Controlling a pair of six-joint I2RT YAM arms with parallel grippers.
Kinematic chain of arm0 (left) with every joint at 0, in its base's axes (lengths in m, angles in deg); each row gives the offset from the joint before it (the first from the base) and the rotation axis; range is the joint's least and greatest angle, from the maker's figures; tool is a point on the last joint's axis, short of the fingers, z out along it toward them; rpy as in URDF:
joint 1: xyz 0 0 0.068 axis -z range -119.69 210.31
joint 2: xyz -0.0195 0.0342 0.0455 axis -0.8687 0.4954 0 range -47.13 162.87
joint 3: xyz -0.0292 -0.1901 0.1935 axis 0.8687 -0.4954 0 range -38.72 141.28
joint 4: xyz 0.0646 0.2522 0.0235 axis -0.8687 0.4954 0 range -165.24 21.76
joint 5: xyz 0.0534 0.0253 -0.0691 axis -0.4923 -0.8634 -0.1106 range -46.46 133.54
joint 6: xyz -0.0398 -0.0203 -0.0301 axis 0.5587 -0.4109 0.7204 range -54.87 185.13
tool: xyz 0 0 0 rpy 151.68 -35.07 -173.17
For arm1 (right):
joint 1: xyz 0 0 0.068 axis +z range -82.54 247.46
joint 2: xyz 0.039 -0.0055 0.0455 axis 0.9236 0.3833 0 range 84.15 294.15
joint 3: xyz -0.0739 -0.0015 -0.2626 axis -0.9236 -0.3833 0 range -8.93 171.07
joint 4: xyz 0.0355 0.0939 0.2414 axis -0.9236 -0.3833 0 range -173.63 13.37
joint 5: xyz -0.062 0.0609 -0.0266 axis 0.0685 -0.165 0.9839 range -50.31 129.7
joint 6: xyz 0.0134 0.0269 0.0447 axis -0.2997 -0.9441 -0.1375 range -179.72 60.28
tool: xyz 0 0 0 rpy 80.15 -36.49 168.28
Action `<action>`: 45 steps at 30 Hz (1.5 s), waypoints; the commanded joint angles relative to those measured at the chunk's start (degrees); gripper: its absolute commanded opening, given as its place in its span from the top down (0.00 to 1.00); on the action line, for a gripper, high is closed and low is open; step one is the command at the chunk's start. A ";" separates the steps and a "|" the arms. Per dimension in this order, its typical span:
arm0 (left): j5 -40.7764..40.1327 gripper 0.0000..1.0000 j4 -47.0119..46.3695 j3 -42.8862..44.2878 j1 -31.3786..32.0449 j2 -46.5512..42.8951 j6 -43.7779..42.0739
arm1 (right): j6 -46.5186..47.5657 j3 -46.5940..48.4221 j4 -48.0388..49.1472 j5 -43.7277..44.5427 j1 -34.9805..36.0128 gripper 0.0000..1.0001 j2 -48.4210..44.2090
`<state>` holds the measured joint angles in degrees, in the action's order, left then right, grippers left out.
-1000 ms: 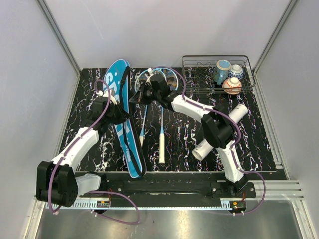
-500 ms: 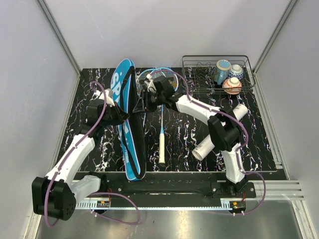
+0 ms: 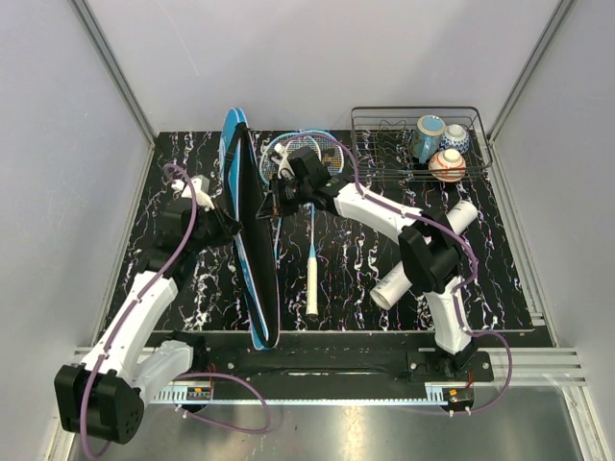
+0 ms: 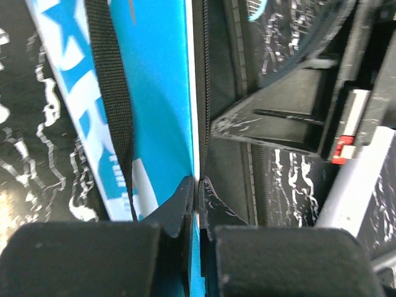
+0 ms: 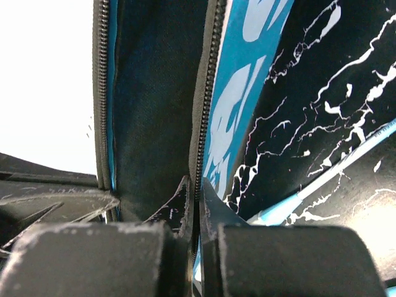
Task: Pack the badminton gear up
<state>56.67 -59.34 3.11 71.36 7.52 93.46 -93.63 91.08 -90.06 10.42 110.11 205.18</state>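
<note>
The teal "SPORT" racket bag (image 3: 252,259) stands on its edge left of centre, its mouth spread open between my grippers. My left gripper (image 3: 226,217) is shut on the bag's left edge; the left wrist view shows its jaws (image 4: 197,184) pinching the teal panel (image 4: 154,93). My right gripper (image 3: 273,198) is shut on the bag's right zipper edge (image 5: 207,93), jaws closed on it (image 5: 197,185). Two blue-framed rackets (image 3: 309,152) lie right of the bag, with one white handle (image 3: 312,283) showing. The long white tube (image 3: 425,254) lies at the right. I see no shuttlecock clearly.
A black wire rack (image 3: 384,154) at the back right holds three ceramic cups (image 3: 430,136). The right arm reaches over the racket heads. The black marbled table top (image 3: 351,288) ends at a rail along the near edge.
The bag has been tipped from lying flat to standing on its edge and opened. The left gripper has pulled its side to the left. The right gripper holds the other side.
</note>
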 commanded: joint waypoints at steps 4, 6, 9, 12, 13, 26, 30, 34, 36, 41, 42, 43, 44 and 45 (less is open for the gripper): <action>-18.92 0.81 4.93 -0.25 -0.59 -2.27 4.70 | -0.36 1.69 5.78 5.63 4.89 1.00 -7.21; -20.15 0.73 4.06 -0.51 -0.94 -2.44 6.28 | -0.54 -0.24 8.24 7.56 6.38 1.00 -8.79; -19.72 0.57 1.94 -0.78 -1.29 -2.18 7.25 | -0.72 -0.78 9.21 7.48 7.26 1.00 -8.97; -18.66 0.48 0.88 0.62 -1.73 -0.34 6.91 | -0.72 -0.69 9.30 6.69 7.53 1.00 -8.71; -18.75 0.46 1.06 1.93 -1.82 1.14 6.73 | -0.89 -0.69 9.30 6.52 7.53 1.00 -8.80; -17.96 0.88 2.54 12.48 -4.63 9.59 -0.82 | 0.16 -2.01 8.96 5.10 7.53 1.00 -8.27; -20.32 1.00 6.33 17.58 -4.90 11.17 -4.16 | 2.62 2.02 -0.78 13.53 7.44 0.69 -5.64; -23.23 1.00 11.95 20.66 -5.59 14.42 -3.03 | 4.20 5.63 -8.43 21.26 7.27 0.31 -4.67; -23.41 1.00 12.22 20.84 -6.30 15.22 -1.89 | 4.99 6.25 -9.59 22.85 7.27 0.15 -5.02; -22.97 1.00 11.17 20.58 -7.00 17.24 -2.85 | -0.79 3.19 -8.63 22.34 2.02 0.00 -7.12; -23.40 1.00 11.34 20.41 -7.01 17.42 -3.20 | -2.02 2.13 -7.93 21.72 0.69 0.00 -7.39; -23.93 1.00 11.61 20.23 -7.18 17.77 -3.20 | -3.86 0.12 -6.62 20.41 -0.45 0.00 -7.39; -25.07 1.00 11.61 20.05 -7.18 17.94 -3.20 | -4.58 -0.51 -6.61 20.75 -2.21 0.00 -7.39; -25.86 1.00 11.70 19.62 -7.27 18.21 -2.59 | -4.85 -1.04 -6.69 21.01 -2.66 0.00 -7.22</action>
<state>34.61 -47.52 21.27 64.54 25.10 90.99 -93.87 92.76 -97.45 30.07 113.11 200.40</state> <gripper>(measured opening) 0.076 0.993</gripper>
